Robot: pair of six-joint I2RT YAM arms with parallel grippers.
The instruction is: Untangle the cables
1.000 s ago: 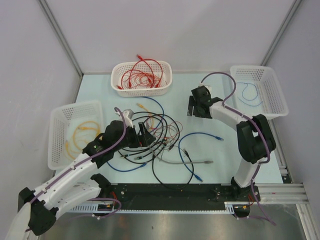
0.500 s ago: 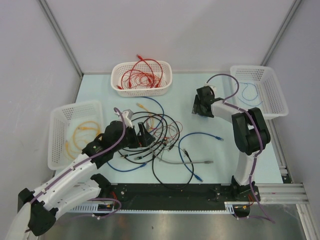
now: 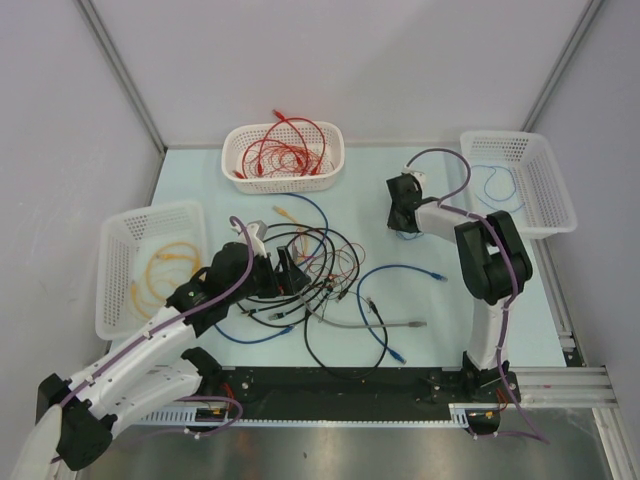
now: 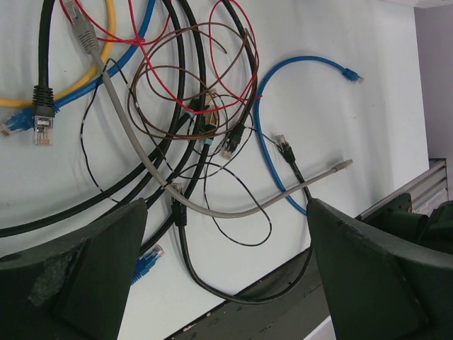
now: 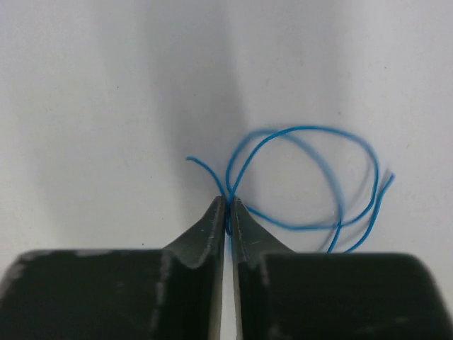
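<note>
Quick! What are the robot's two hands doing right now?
Left gripper: open, holding nothing, above the tangled coloured cables.
Right gripper: shut on a thin blue wire.

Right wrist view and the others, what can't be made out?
Right wrist: the thin blue wire is blurred; its pinched stretch is hidden between the right gripper's fingers.
Left wrist: black cables run off the top and left edges.
Top external: only a faint, short stretch of that wire can be seen.

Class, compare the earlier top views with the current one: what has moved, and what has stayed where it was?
The right arm's elbow swung leftward; the right gripper, fingers shut on a thin blue wire, barely shifted. The left gripper, open above the tangled coloured cables, and the three white baskets stayed put.
</note>
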